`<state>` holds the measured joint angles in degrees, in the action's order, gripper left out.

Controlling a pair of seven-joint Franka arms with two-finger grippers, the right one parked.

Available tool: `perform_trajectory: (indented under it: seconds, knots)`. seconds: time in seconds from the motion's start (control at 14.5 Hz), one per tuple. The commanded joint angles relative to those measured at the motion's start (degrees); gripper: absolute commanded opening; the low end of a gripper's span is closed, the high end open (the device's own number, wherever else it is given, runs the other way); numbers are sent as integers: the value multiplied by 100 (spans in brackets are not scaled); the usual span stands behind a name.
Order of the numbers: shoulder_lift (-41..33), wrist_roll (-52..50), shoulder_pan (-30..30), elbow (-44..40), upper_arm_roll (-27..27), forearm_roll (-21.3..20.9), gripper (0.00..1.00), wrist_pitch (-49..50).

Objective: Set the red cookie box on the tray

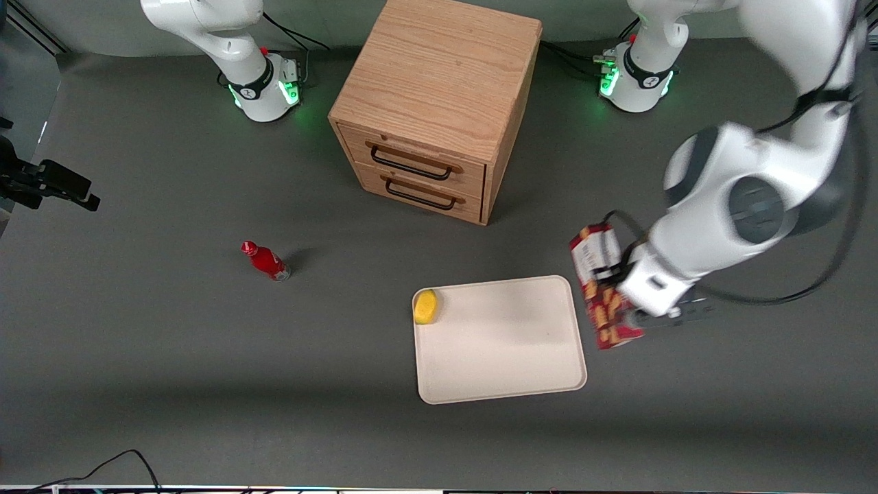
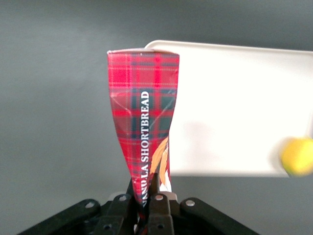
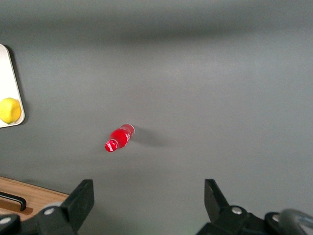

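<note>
The red cookie box (image 1: 601, 288) hangs above the table just beside the tray's (image 1: 507, 350) edge, toward the working arm's end. It is a slim red carton with cookie pictures and a white label. My left gripper (image 1: 625, 302) is shut on it. In the left wrist view the box (image 2: 144, 122) shows red tartan with white lettering, squeezed narrow between the black fingers (image 2: 157, 203). The cream tray (image 2: 234, 107) lies past it, partly covered by the box.
A yellow lemon (image 1: 426, 306) sits in a corner of the tray, the one nearest the drawers. A wooden two-drawer cabinet (image 1: 435, 103) stands farther from the front camera. A small red bottle (image 1: 265, 261) stands toward the parked arm's end.
</note>
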<state>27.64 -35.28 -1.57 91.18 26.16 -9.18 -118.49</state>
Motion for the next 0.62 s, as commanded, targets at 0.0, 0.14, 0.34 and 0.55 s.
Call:
perform_trajectory:
  seconds: [0.0,0.14,0.34,0.55]
  knots:
    - [425,-593,-62,767,91,-819,0,-1444]
    - [680,-708,-71,849,91,-1330,9,-1721]
    - [655,-699,-89,831,91,-1508,100,-1669]
    - [86,-402,-141,622,100,-1412,100,-452]
